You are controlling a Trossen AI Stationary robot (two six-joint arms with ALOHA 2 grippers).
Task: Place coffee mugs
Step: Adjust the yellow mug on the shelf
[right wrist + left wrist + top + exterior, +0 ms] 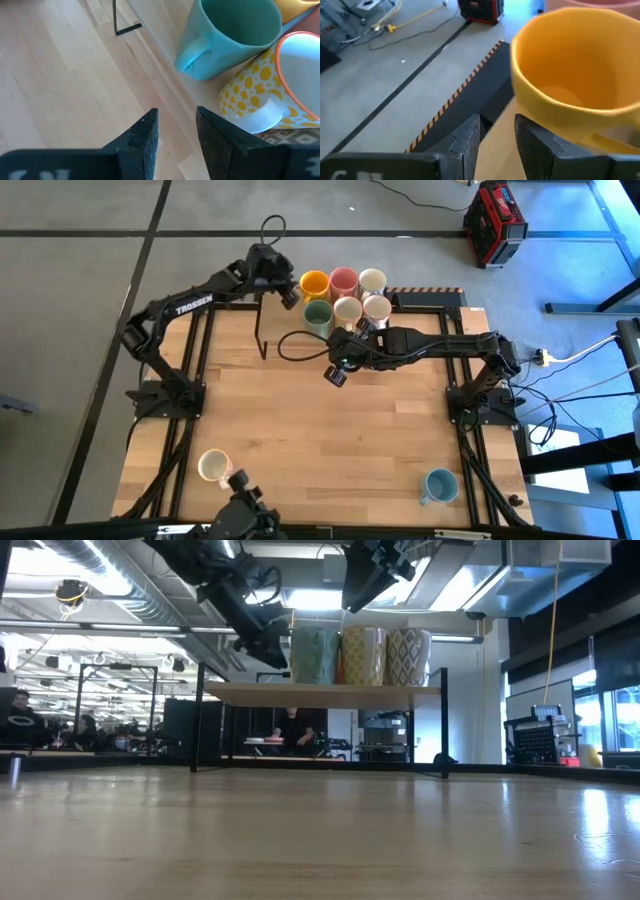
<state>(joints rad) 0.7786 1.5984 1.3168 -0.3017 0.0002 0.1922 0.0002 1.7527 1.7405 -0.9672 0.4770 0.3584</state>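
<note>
Six mugs stand upright in two rows on a raised wooden shelf [425, 298] at the table's far edge: orange-yellow [314, 283], pink [343, 279], cream [372, 279], green [318, 314], yellow-dotted [347, 310] and a patterned white one [376, 307]. A cream mug [212, 465] and a light blue mug [438, 485] stand on the table near its front edge. My left gripper [497, 142] is part open and empty, just left of the orange-yellow mug [575, 65]. My right gripper [176, 135] is part open and empty, above the table in front of the green mug [235, 35] and the yellow-dotted mug [250, 100].
The shelf stands on thin black legs [262, 330]; the low view shows open space under it [320, 735]. A black cable loop [300, 345] hangs by my right arm. Bare wooden table [300, 420] lies between the shelf and the two near mugs. People sit in the room beyond [290, 735].
</note>
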